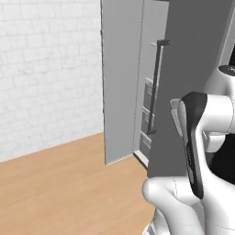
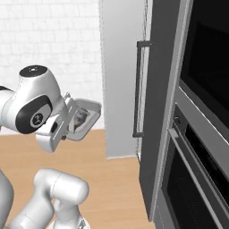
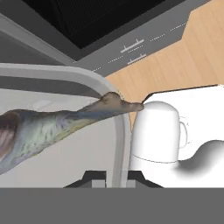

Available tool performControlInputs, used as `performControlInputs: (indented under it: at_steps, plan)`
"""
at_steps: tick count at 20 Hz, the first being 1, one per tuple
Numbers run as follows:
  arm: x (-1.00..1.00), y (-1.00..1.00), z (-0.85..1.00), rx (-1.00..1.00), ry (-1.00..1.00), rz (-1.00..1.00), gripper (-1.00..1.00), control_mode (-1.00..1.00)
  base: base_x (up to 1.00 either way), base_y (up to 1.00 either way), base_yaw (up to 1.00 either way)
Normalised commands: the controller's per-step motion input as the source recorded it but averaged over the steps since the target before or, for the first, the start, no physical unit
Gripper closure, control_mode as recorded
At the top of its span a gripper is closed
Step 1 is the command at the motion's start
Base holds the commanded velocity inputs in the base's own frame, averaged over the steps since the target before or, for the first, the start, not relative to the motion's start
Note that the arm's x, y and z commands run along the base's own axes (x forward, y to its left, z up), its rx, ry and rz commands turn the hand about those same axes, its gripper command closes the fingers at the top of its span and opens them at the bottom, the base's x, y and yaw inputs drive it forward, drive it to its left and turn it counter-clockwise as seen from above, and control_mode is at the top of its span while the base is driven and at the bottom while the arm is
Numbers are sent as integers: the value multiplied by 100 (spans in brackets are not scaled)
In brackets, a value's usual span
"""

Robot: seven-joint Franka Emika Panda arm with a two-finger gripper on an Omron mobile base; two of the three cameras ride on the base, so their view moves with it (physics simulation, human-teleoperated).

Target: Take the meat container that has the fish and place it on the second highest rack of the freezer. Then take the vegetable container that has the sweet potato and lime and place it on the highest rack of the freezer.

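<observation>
I have the meat container (image 2: 82, 117) in hand: the gripper (image 3: 117, 176) is pinched tight on its rim, one dark tip on each side of the wall in the hand view. The fish (image 3: 48, 127) lies inside it, pale grey-green with dark marks, its tail reaching over the rim. In the right base view the tray is carried up off the floor at the end of the arm, held roughly upright, with a dark shape inside that I take to be the fish, though it is too small there to be sure.

The freezer (image 1: 137, 82) stands ahead and to the right, with its door (image 1: 120, 82) swung open toward me and its long black bar handle (image 1: 155, 87) showing past the door edge. Through the gap I can make out grey drawer fronts (image 1: 148, 98) low in the cavity. The shelves I cannot pick out from here. A wall oven (image 2: 197, 134) sits further right.

By my reckoning the first half is partly done: the fish tray is picked up and brought near the freezer, but it is well outside the cavity and not yet on the second highest rack. The whole second half is left, fetching the vegetable tray and setting it on the top rack.
</observation>
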Motion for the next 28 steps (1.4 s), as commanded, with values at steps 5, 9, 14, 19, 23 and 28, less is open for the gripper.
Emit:
performControlInputs:
  at_steps: [5, 9, 14, 19, 23, 28]
  plan:
    - [0, 0, 0, 0, 0, 0, 100, 100, 42, 13, -12]
    - [0, 0, 0, 0, 0, 0, 100, 100, 50, 28, -17]
    - [0, 0, 0, 0, 0, 0, 100, 100, 63, 46, -16]
    - [0, 0, 0, 0, 0, 0, 100, 100, 69, 52, -8]
    - [0, 0, 0, 0, 0, 0, 100, 100, 43, 36, -15]
    - [0, 0, 0, 0, 0, 0, 100, 100, 34, 30, -24]
